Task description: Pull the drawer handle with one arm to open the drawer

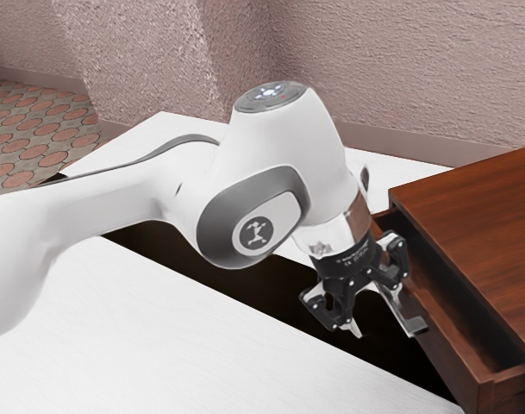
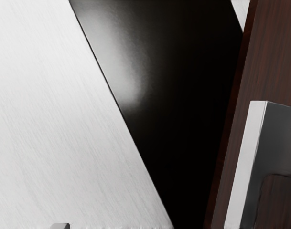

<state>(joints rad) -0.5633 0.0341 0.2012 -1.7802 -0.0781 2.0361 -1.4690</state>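
A dark wooden cabinet (image 1: 490,233) stands at the exterior view's right. Its drawer front (image 1: 456,345) faces the arm and stands out a little from the cabinet body. In the wrist view the drawer front (image 2: 238,119) carries a silver bracket handle (image 2: 257,157), just to one side of my hand. My black gripper (image 1: 378,317) hangs open right in front of the drawer, fingers spread wide. The finger nearer the drawer (image 1: 393,263) is at the handle; the other finger (image 1: 335,309) is over the dark gap. Nothing is clamped between them.
A white tabletop (image 1: 159,345) lies below the arm, and another white surface (image 1: 159,138) behind it. A dark glossy gap (image 2: 183,95) runs between the white table (image 2: 54,119) and the cabinet. A pink wall and tiled floor (image 1: 38,121) lie behind.
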